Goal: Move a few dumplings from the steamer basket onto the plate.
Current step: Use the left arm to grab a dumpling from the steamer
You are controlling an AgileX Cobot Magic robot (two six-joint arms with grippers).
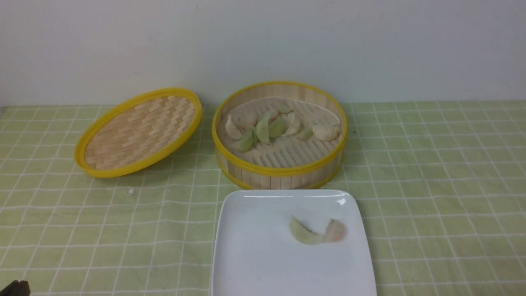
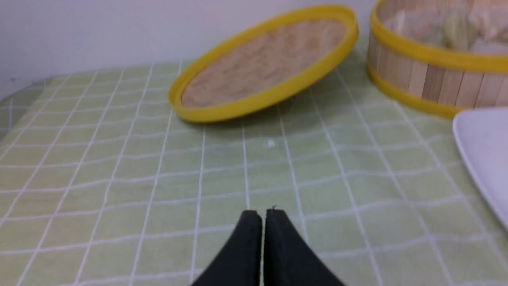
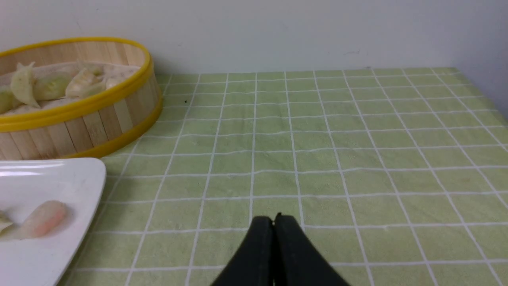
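The steamer basket stands by the worktop's far edge, midway between its left and right edges, with a cluster of dumplings inside. One cream dumpling lies at the basket's right side, its long axis running roughly left to right. From the right pincer, it lies ahead and to the left, towards the far edge; the right arm looks the nearer one for it. If that piece is next, the pincer probably has to open and close across the short width, taking care with the rim

The plate sits between the basket and the near edge, with a green dumpling and a pinkish dumpling touching on it, so the job seems partly done and more may be wanted

Both pincers are pressed together, with nothing seen between their tips. The right wrist view shows the right pincer, which the front view leaves out; the front view shows the cream piece whole, above the rim. The left wrist view shows the left pincer clearly, where the front view catches only a dark bit
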